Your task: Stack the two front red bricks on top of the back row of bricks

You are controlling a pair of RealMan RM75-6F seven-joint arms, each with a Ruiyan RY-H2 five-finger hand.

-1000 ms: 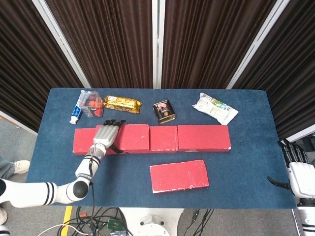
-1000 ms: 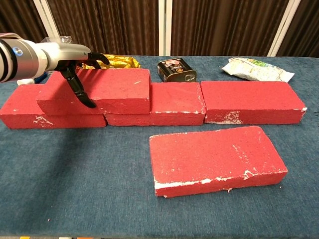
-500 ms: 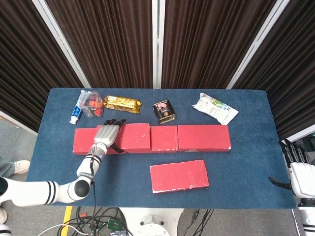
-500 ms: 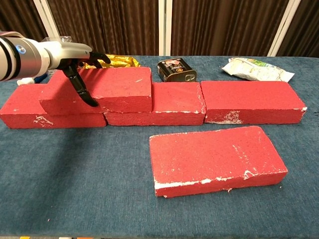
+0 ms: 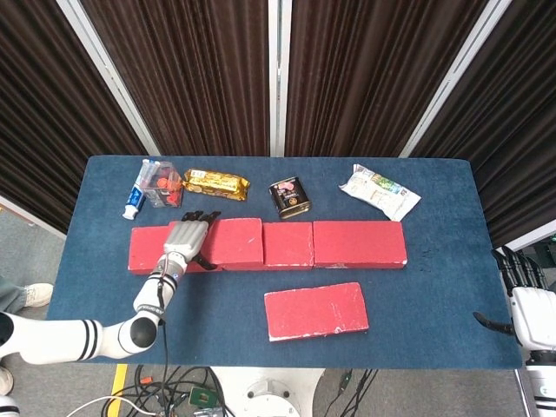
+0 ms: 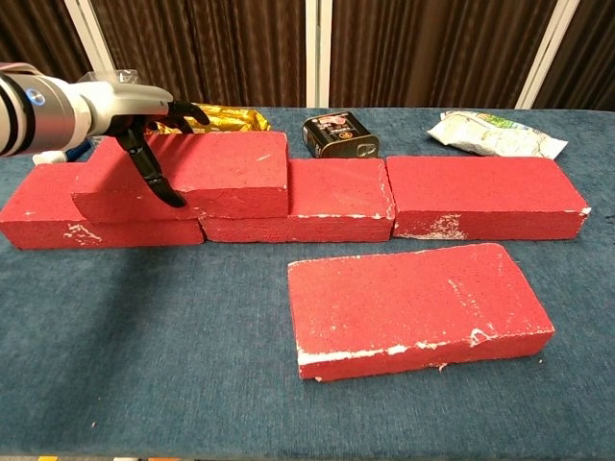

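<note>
One stacked brick (image 6: 192,173) gripped by left hand (image 6: 135,110), right hand (image 5: 526,300) open, off-table.

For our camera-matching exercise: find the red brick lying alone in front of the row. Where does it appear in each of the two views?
Head view: the lone brick lies low, just right of centre, nearer the camera than the row.
Chest view: the lone brick fills the lower right, in the foreground.
Shared landmark: the dark tin behind the row.
</note>
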